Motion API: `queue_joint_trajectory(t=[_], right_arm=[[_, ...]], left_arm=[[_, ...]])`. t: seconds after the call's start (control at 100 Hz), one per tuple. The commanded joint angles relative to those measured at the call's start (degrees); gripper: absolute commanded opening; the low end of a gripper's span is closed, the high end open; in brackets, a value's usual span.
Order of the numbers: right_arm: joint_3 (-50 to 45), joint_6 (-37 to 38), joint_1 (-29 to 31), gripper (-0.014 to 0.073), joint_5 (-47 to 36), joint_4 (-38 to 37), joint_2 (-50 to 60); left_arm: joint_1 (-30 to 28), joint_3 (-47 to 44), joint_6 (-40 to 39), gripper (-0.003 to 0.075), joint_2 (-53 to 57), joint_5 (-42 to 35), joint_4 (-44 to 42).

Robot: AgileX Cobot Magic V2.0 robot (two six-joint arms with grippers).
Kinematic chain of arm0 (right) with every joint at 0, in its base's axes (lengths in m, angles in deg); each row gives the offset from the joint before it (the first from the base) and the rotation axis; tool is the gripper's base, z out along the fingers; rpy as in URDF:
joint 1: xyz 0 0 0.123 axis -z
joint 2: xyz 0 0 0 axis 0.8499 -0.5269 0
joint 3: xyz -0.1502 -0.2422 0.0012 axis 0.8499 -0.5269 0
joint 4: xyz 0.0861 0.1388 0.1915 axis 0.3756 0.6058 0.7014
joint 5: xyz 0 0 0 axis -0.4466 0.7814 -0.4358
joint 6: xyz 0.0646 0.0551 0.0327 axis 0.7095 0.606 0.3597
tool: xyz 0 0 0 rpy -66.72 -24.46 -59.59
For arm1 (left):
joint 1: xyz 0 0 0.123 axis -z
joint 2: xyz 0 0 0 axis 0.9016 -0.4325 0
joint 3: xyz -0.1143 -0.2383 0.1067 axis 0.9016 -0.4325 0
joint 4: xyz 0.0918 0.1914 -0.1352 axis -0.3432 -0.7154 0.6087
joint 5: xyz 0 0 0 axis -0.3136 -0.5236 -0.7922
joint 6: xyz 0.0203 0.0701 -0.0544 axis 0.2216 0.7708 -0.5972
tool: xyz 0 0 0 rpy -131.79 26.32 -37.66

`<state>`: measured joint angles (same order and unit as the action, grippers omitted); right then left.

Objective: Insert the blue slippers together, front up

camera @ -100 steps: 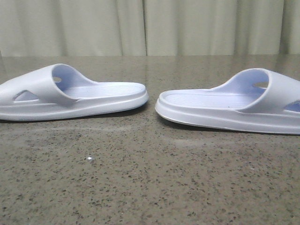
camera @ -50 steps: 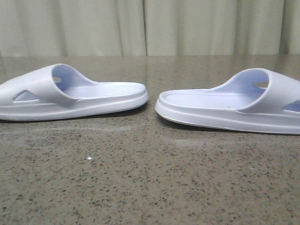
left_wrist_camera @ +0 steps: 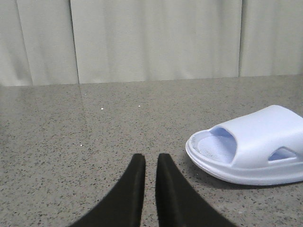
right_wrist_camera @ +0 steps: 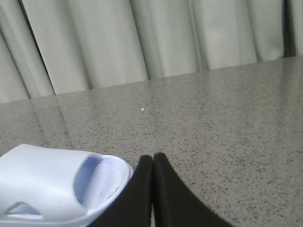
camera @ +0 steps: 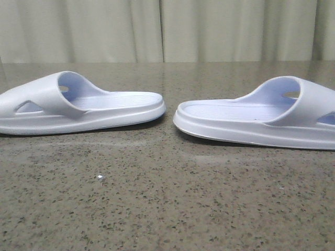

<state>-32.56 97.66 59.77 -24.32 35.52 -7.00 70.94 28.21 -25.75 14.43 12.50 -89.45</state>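
Note:
Two pale blue-white slippers lie flat on the table, heels facing each other with a small gap between them. The left slipper [camera: 78, 107] has its strap at the far left, and the right slipper [camera: 251, 120] has its strap at the far right. Neither gripper shows in the front view. In the left wrist view my left gripper [left_wrist_camera: 150, 158] is empty, with only a narrow slit between its black fingers; the left slipper's toe end [left_wrist_camera: 255, 146] lies apart from it. In the right wrist view my right gripper [right_wrist_camera: 153, 158] is shut and empty, beside the right slipper's toe end [right_wrist_camera: 52, 189].
The table [camera: 167, 209] is speckled grey-brown stone. A pale pleated curtain [camera: 167, 31] hangs behind its far edge. A tiny white speck [camera: 100, 178] lies on the table in front of the left slipper.

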Motion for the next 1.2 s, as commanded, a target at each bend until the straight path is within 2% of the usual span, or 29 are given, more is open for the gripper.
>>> queue_joint_trajectory(t=[0.0, 0.35, 0.52, 0.72, 0.94, 1.05, 1.19], right_arm=[[-1.21, -0.19, 0.33, -0.0107, -4.61, -0.76, 1.26], [-1.21, -0.19, 0.33, -0.0107, -5.45, -0.76, 1.26], [-1.21, -0.19, 0.33, -0.0106, -5.57, 1.25, 1.26], [1.35, -0.19, 0.33, -0.0106, -3.64, 14.21, 1.26], [11.53, -0.19, 0.33, -0.0106, 5.82, 16.02, 0.18], [17.61, -0.19, 0.33, -0.0106, 9.11, 16.02, -2.88], [24.67, -0.19, 0.33, -0.0106, 12.54, 16.02, -8.91]], left_arm=[[-0.09, -0.52, -0.49, 0.0016, 1.72, -4.81, -0.08], [-0.09, -0.52, -0.49, 0.0016, 1.72, -5.13, 0.97], [-0.09, -0.52, -0.49, 0.0015, 1.72, -5.13, 12.83], [-0.09, 0.71, -0.49, 0.0015, 1.72, -4.81, 27.41], [-0.09, 11.29, -0.49, 0.0015, -2.06, 1.04, 33.50], [-0.09, 18.43, -0.49, 0.0015, -8.48, 3.54, 36.70], [-0.09, 28.00, -0.02, 0.0015, -18.89, 9.82, 34.97]])
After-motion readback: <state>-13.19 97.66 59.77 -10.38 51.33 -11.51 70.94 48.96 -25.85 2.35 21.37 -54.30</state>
